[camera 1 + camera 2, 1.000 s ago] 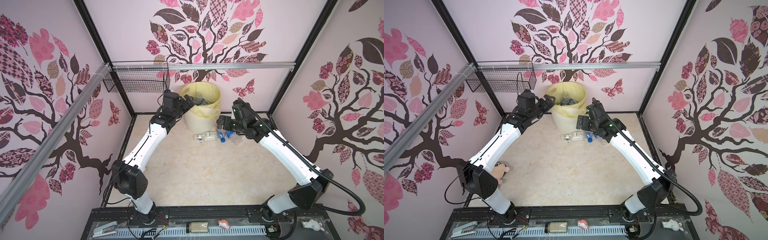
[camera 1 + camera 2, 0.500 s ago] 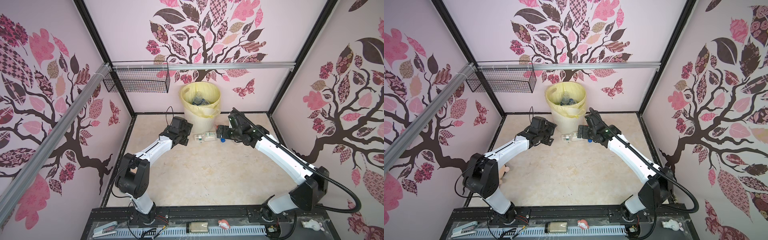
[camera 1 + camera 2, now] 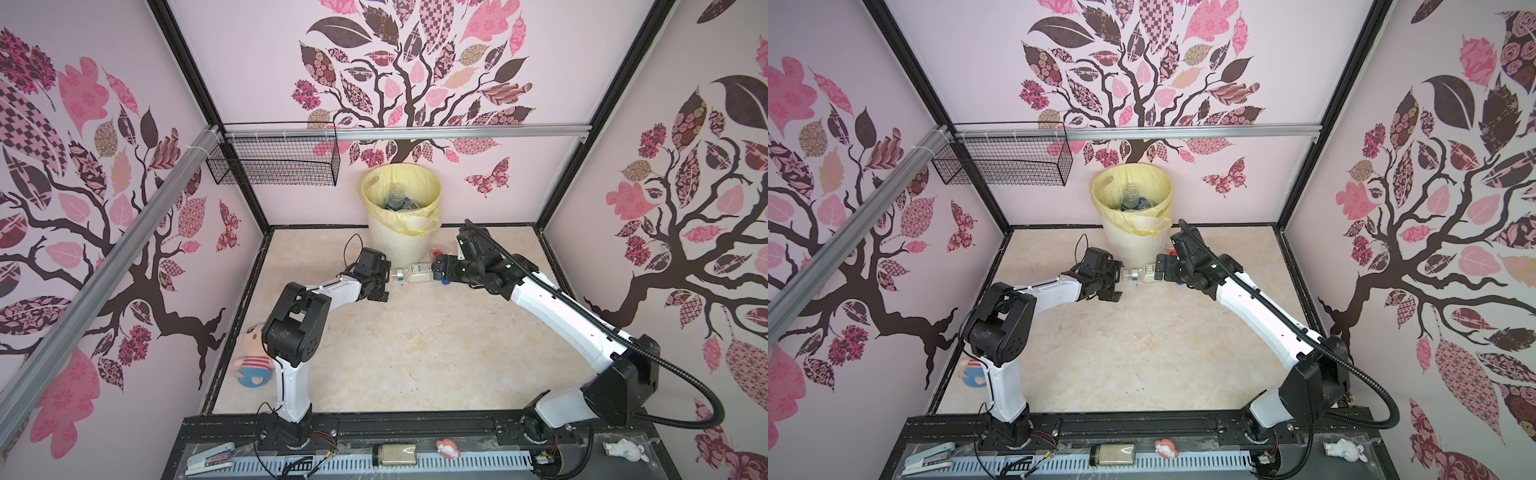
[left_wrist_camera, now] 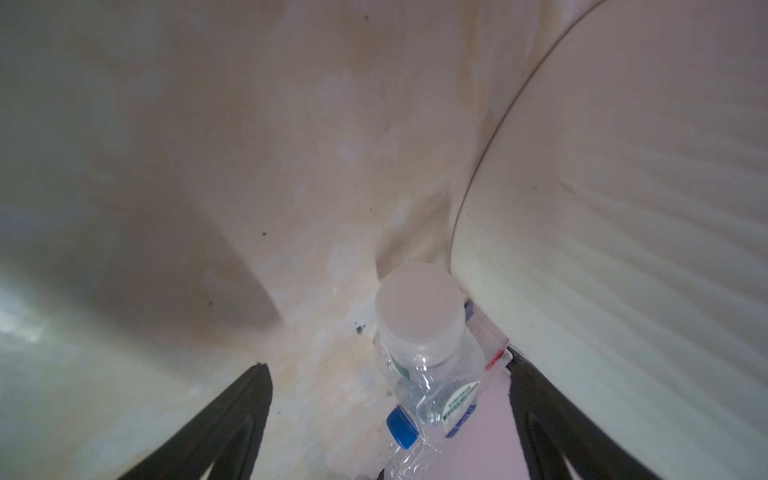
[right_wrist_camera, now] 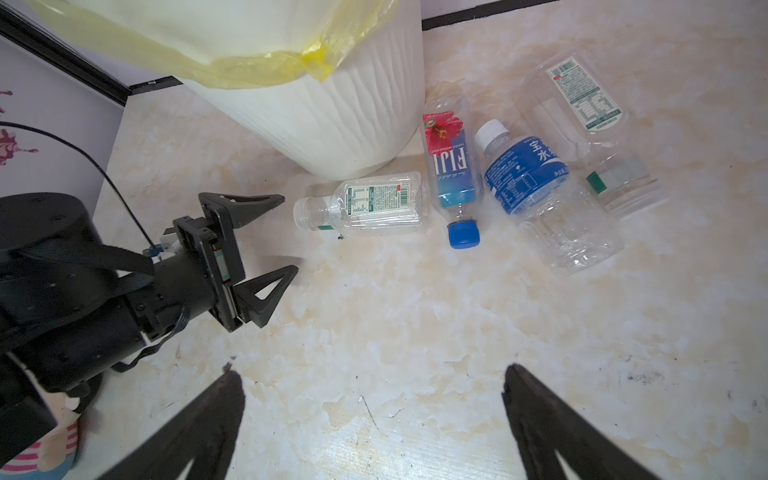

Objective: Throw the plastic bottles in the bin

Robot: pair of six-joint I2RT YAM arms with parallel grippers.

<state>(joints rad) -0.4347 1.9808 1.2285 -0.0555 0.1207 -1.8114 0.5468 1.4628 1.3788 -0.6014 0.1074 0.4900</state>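
Beside the bin [image 5: 332,124], a clear bottle [image 5: 374,203] is laid flat on the surface [image 5: 415,311], flanked by a Fiji bottle [image 5: 451,170]. Its cap is pointed at the left tool [image 5: 291,232], which, like the right tool [image 5: 372,370], is held released and empty.

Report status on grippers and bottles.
Left gripper open at white-capped bottle. Right gripper open, empty. Four bottles on floor beside bin; its wall close.

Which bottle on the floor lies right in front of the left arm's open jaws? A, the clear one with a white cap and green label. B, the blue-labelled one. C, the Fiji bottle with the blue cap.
A: in the right wrist view the clear white-capped bottle points its cap at the left gripper, the Fiji bottle lying beyond it.
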